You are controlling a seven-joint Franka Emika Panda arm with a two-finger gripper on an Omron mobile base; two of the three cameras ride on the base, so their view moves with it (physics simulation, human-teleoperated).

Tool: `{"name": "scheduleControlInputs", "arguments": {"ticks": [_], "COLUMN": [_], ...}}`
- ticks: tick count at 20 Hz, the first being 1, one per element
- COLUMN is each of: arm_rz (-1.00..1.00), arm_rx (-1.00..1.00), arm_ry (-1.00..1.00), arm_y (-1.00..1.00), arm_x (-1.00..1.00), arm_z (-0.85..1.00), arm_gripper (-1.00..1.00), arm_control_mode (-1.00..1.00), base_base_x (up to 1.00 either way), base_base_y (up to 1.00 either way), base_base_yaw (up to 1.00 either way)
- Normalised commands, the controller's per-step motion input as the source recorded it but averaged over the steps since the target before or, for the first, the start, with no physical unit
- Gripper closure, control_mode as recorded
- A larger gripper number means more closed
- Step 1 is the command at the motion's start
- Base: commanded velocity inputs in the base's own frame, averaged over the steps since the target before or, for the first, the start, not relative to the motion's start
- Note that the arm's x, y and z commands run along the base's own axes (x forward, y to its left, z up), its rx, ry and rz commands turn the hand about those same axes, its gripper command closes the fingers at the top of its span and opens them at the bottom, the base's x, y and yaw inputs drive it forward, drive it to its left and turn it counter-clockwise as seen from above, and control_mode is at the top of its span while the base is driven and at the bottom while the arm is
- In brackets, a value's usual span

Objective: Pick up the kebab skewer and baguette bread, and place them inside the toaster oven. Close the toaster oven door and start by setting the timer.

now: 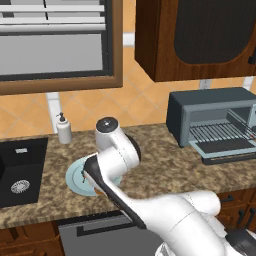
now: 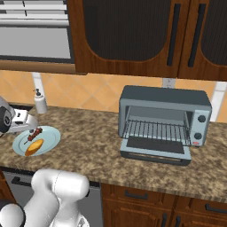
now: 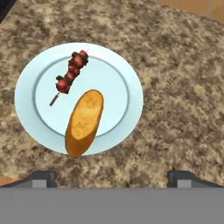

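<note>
A pale blue plate [image 3: 118,87] on the speckled counter carries the kebab skewer [image 3: 72,74] and, right beside it, the golden baguette bread [image 3: 84,121]. My gripper [image 3: 113,178] hovers above the plate, open, with nothing between its fingertips [image 3: 41,177]. From the right base view the kebab skewer [image 2: 34,133] and baguette bread [image 2: 34,147] lie on the plate [image 2: 53,133] at the far left. The toaster oven [image 2: 164,115] stands to the right, its door [image 2: 155,148] dropped open and the wire rack showing. My arm covers most of the plate [image 1: 75,175] in the left base view.
A soap dispenser [image 1: 63,129] stands at the wall behind the plate. A black sink [image 1: 20,170] is set into the counter to the left. Dark wooden cabinets [image 2: 133,35] hang above the toaster oven [image 1: 210,120].
</note>
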Motion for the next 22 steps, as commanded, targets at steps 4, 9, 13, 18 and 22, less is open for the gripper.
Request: {"name": "scheduleControlInputs", "arguments": {"ticks": [4,9,13,18,22], "arm_rz": [0.20,0.04,-0.01,0.00,0.00], "arm_rx": [0.08,0.02,0.00,0.00,0.00], "arm_ry": [0.08,0.07,0.06,0.08,0.01], "arm_y": [0.82,0.74,0.06,0.00,0.02], "arm_x": [0.74,0.49,0.38,0.38,0.18], "arm_z": [-0.34,-0.45,-0.23,-0.26,-0.39], "arm_gripper": [-1.00,-1.00,-1.00,-1.00,-1.00], "arm_control_mode": [-1.00,-1.00,-1.00,-1.00,-1.00], "base_base_x": [0.00,0.00,0.00,0.00,0.00], "base_base_y": [0.00,0.00,0.00,0.00,0.00], "base_base_yaw": [0.00,0.00,0.00,0.00,0.00]}}
